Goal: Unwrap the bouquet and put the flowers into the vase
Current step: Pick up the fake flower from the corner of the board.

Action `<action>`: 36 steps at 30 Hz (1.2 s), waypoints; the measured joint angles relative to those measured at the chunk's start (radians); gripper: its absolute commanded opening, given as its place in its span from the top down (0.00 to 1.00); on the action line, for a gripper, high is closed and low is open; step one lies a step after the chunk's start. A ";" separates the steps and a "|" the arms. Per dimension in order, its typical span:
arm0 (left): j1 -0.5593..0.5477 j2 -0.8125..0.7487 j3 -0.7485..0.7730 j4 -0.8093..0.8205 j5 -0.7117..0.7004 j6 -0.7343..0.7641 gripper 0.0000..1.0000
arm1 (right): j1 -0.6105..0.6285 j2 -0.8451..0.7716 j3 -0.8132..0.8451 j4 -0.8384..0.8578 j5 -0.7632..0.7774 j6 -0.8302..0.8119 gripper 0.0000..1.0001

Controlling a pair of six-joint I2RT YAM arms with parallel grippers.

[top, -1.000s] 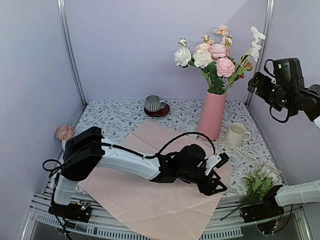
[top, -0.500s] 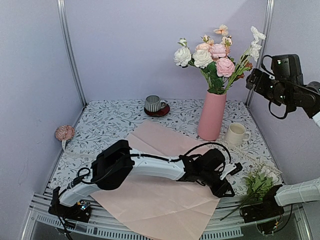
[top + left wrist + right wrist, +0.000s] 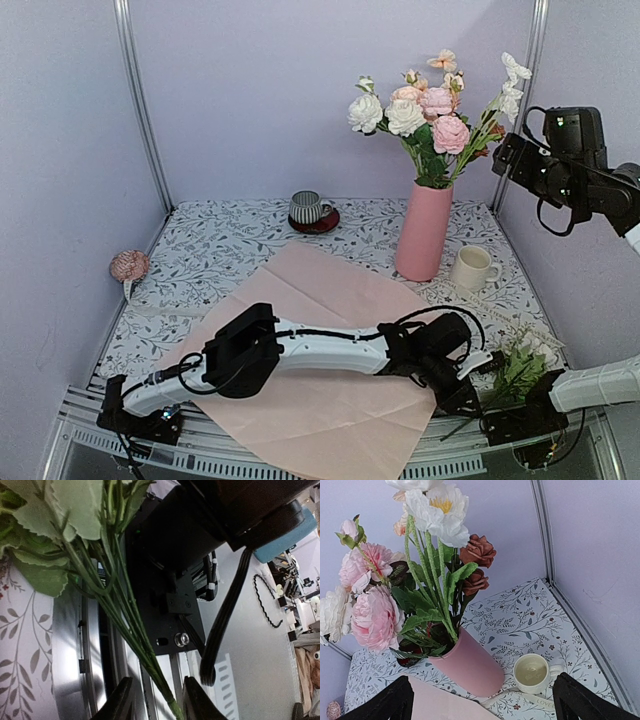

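Farther right than before, my left gripper (image 3: 468,392) straddles the flower stems (image 3: 145,665); I can't tell if it grips. Right gripper (image 3: 481,700) gapes wide near the vase (image 3: 470,667).

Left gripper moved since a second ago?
Yes. Against the vase, the left gripper has swung right and toward the front edge, off the paper to the loose stems.

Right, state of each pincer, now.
Left pincer: partly open, astride the green stems, not clamped on them.
Right pincer: wide open, empty.
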 measured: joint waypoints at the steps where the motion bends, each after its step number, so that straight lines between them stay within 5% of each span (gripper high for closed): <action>1: -0.002 0.000 0.000 -0.004 0.003 0.000 0.66 | 0.000 0.000 0.000 0.001 0.001 0.000 0.01; 14: -0.008 0.037 0.068 -0.046 0.037 0.007 0.70 | 0.000 0.000 0.000 0.005 0.002 0.000 0.01; 18: -0.011 0.062 0.086 -0.055 0.046 0.007 0.81 | 0.000 0.000 0.000 0.009 0.002 0.000 0.01; 21: -0.012 0.064 0.089 -0.062 0.058 0.009 0.99 | 0.000 0.000 0.000 0.009 0.002 0.000 0.01; 27: -0.021 0.061 0.094 -0.067 0.078 -0.001 1.00 | 0.000 0.000 0.000 0.010 0.002 0.000 0.01; 36: -0.016 -0.127 -0.227 0.059 -0.002 -0.023 1.00 | 0.000 0.001 0.000 0.011 0.002 0.000 0.01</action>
